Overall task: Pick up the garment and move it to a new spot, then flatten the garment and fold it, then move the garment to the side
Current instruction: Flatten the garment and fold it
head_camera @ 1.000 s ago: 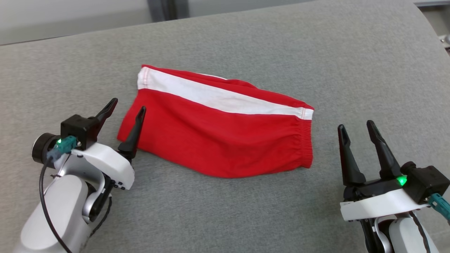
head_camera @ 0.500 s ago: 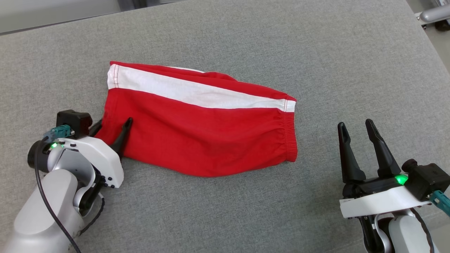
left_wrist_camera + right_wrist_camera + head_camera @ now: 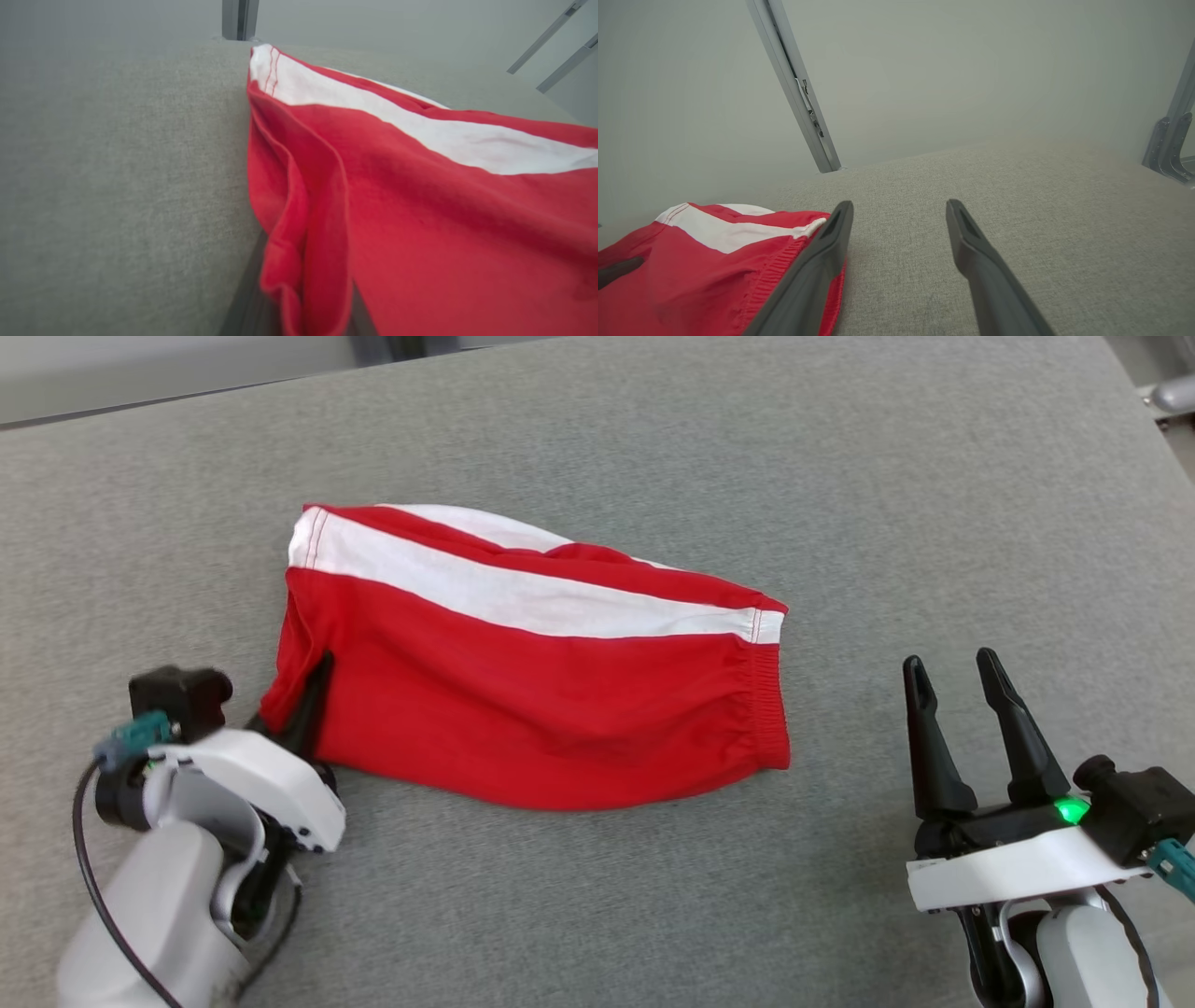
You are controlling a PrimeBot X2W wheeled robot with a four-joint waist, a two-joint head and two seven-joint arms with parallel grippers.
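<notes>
red shorts with a broad white stripe along the far side, laid flat as a long band, gathered elastic waistband at the right end, near-left hem corner puckered and raised, lying left of centre on the grey upholstered surface

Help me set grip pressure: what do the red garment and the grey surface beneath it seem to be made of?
The garment: soft matte knit, probably cotton jersey; it drapes in loose folds, with a gathered elastic band at one end. The surface: grey woven, upholstery-like fabric, matte, with a fine heathered grain.
</notes>
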